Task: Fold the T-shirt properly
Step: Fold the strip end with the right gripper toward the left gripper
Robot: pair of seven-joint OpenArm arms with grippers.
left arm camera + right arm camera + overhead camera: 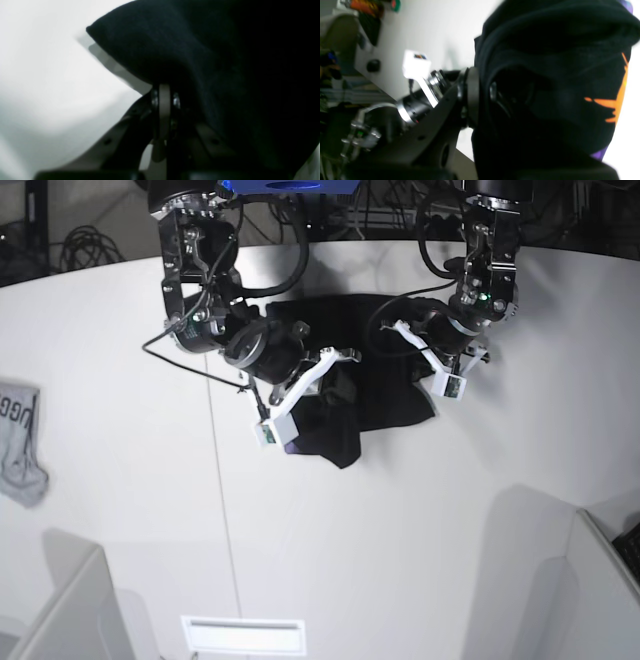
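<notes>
Black knit cloth, one item: the T-shirt [375,380], large, short-sleeved, soft and matte, lying bunched at the far middle of the white table [330,540] and partly lifted off it between the two arms. Orientation: its long axis runs roughly across the table from arm to arm, with one loose corner drooping toward the near edge below the right gripper [335,375]. Relation governing the next move: the cloth sits directly at both grippers, neither nearer than the other, so any fold appears to depend on both hands carrying their edges together toward the same side. Left gripper [163,86]: jaws drawn fully together, a rounded fold of cloth bulging over and beside them; it appears to pinch the T-shirt. Right gripper: jaws nearly closed on a thick wad of fabric, which wraps around and hides one finger in the wrist view. Print: orange rays and a sliver of purple show on the held fold in the right wrist view; the rest is plain black. Surface: table smooth, glossy white, curved far edge. Also present: small grey garment [20,445] with dark lettering, flat at the table's edge, well apart from the work.
</notes>
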